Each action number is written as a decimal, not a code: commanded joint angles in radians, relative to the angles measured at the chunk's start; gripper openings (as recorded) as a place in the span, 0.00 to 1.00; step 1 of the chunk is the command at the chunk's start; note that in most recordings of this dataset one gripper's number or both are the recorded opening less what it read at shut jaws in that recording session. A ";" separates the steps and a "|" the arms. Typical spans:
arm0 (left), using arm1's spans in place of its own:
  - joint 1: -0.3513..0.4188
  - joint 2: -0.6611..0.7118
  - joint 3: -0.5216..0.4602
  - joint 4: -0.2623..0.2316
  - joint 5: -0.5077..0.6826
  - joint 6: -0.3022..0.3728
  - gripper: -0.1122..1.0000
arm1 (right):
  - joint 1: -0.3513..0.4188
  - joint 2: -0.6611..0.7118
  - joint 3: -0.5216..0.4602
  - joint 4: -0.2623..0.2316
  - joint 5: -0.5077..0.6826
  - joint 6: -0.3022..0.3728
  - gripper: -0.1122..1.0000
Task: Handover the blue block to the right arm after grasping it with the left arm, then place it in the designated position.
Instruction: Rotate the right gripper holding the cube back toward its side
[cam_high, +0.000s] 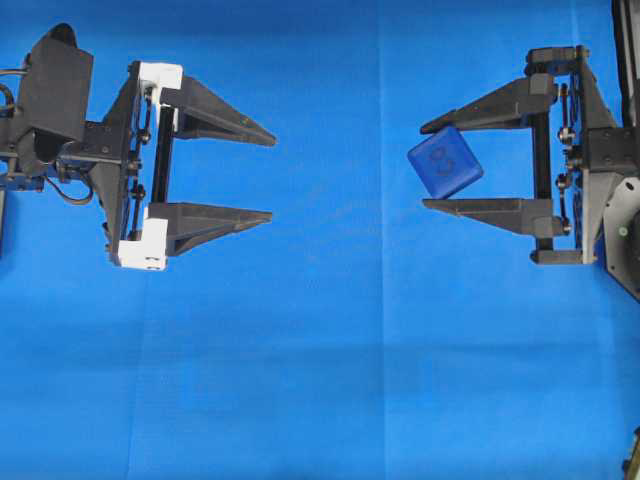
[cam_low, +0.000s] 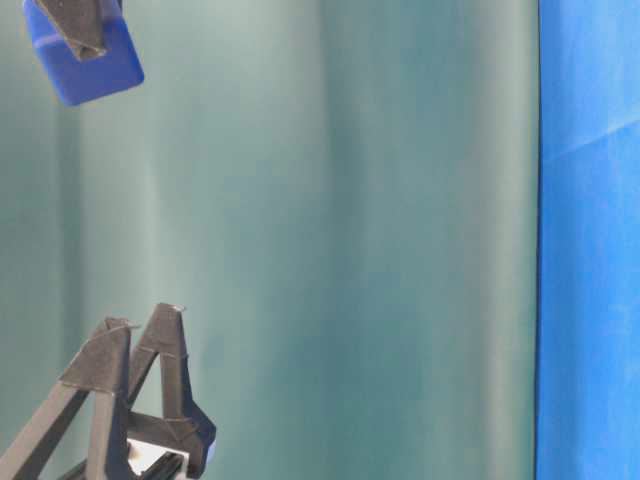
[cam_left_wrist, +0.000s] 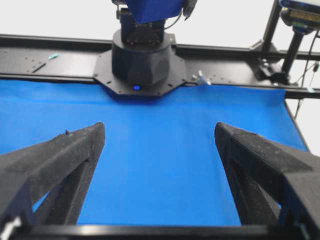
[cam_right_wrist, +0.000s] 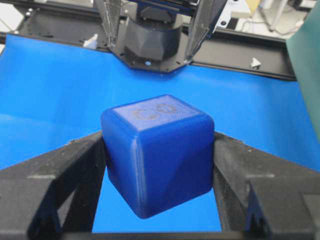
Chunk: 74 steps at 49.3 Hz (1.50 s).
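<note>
The blue block (cam_high: 446, 162) is a dark-blue cube with an embossed mark on top, held tilted between the black fingers of my right gripper (cam_high: 428, 165) at the right of the overhead view. Up close the blue block (cam_right_wrist: 157, 152) fills the right wrist view, pinched by both fingers of that gripper (cam_right_wrist: 159, 145) above the cloth. At the top left of the table-level view the block (cam_low: 85, 55) hangs high. My left gripper (cam_high: 272, 175), with white brackets, stands wide open at the left, well apart from the block. Nothing sits between the left gripper (cam_left_wrist: 160, 132) tips.
A blue cloth (cam_high: 330, 360) covers the table. The right arm's black base (cam_left_wrist: 142, 60) stands at the far edge in the left wrist view, and the left arm's base (cam_right_wrist: 152, 40) in the right wrist view. A green backdrop (cam_low: 330, 240) fills the table-level view.
</note>
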 joint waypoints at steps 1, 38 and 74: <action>0.002 -0.008 -0.021 0.002 -0.011 0.002 0.94 | 0.002 -0.006 -0.017 0.003 -0.003 0.002 0.58; 0.002 -0.008 -0.025 0.002 -0.012 0.002 0.94 | 0.003 -0.006 -0.015 0.003 0.018 0.005 0.58; 0.000 -0.005 -0.032 0.002 -0.012 0.002 0.94 | 0.104 0.012 -0.017 0.138 0.403 0.005 0.58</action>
